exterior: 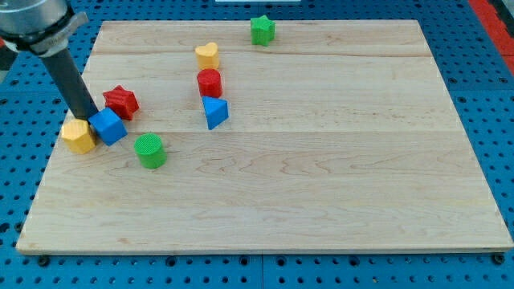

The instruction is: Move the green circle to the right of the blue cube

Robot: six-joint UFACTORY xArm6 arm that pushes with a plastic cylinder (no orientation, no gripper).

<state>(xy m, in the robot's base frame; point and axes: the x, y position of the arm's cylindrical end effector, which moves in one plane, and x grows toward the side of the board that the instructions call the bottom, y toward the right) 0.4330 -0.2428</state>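
The green circle stands on the wooden board, below and to the right of the blue cube. The blue cube sits at the view's left, touching a yellow block on its left. My dark rod comes down from the top left, and my tip rests just behind the gap between the yellow block and the blue cube, close against both.
A red star lies just above the blue cube. A yellow heart, a red cylinder and a blue triangle stand in a column at centre left. A green star sits at the top edge.
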